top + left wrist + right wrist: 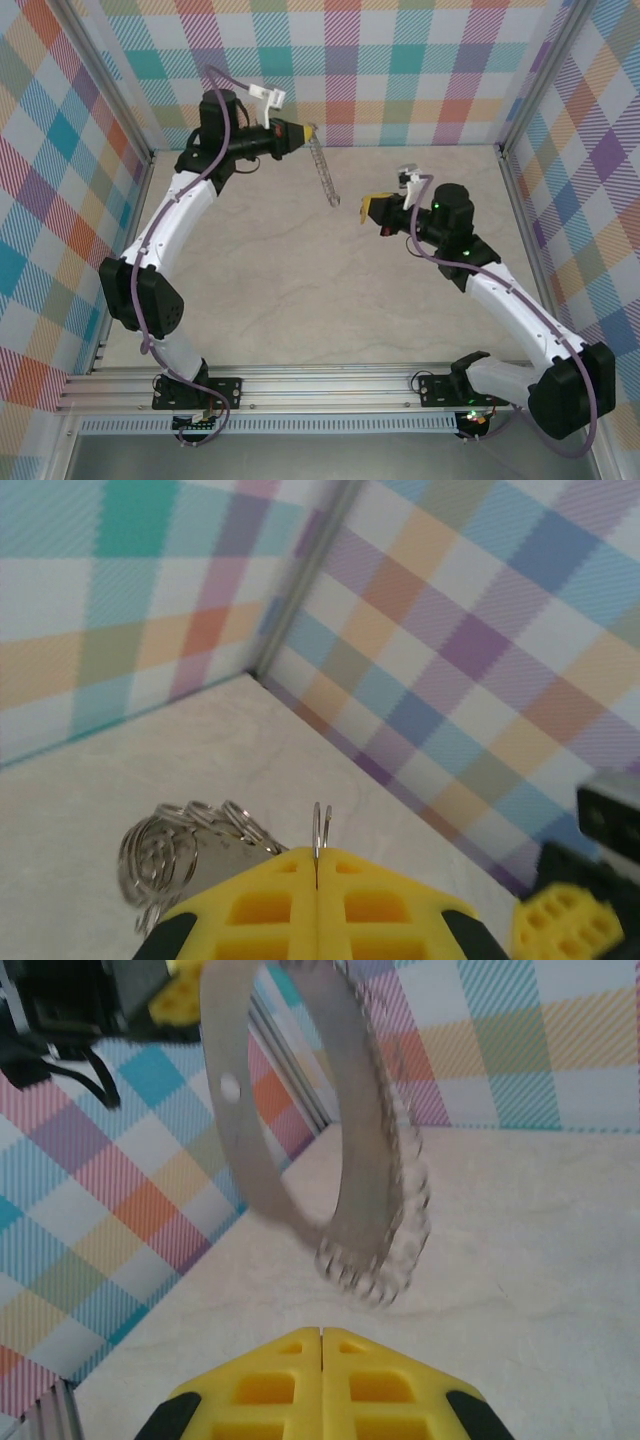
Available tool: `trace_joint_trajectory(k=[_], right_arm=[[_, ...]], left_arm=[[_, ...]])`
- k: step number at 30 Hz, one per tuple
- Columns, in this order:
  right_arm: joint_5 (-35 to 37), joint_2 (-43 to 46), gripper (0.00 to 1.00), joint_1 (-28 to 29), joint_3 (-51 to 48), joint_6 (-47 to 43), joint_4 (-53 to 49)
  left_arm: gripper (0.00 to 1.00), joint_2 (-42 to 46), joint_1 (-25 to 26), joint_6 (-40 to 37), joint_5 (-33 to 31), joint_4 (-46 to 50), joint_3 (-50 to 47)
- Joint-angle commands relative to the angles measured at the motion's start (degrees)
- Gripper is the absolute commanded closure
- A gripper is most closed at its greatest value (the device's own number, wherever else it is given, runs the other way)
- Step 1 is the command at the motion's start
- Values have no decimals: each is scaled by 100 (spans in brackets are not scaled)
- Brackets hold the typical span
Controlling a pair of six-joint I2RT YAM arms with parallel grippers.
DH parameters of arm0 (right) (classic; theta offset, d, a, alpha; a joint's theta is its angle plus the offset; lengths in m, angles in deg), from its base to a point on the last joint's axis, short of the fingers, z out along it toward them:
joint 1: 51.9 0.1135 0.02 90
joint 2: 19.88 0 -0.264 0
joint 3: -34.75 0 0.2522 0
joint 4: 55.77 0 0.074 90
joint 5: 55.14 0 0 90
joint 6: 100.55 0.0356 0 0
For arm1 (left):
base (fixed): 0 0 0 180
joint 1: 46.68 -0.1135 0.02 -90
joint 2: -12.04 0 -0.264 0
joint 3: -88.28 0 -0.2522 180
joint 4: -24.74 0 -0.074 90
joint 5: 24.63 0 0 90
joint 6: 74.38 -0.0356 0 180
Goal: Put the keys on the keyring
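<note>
The keyring (325,175) is a silvery loop with a bumpy edge of small rings. It hangs in the air from my left gripper (308,130) at the back of the table. In the left wrist view the yellow jaws of the left gripper (317,852) are shut on a thin wire ring (320,830) of the keyring, and a cluster of its rings (185,845) bunches to their left. My right gripper (368,208) hovers just right of the keyring's lower end, jaws shut with nothing showing between them. From the right wrist, the keyring (375,1190) dangles just ahead of the right gripper (321,1332). The keys are out of view.
Checked walls (400,70) enclose the pale tabletop (300,290) at the back and both sides, with metal frame posts at the corners. An aluminium rail (330,385) carrying both arm bases runs along the near edge.
</note>
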Motion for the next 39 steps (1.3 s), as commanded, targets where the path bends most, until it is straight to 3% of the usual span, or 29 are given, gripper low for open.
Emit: trace_joint_trajectory(k=[1, 8, 16, 39], right_arm=[[-1005, 218, 100, -261, -108, 58, 566], [-1373, 570, 100, -487, -39, -12, 412], [-1396, 787, 100, -509, 91, 0, 399], [-1639, 396, 100, -506, 191, 561, 1102]], left_arm=[[100, 408, 230, -622, 435, 159, -188], [100, 591, 638, -1151, 672, 662, -413], [100, 413, 1024, -1568, 839, 1367, 61], [100, 687, 1746, -2208, -54, 1895, 91]])
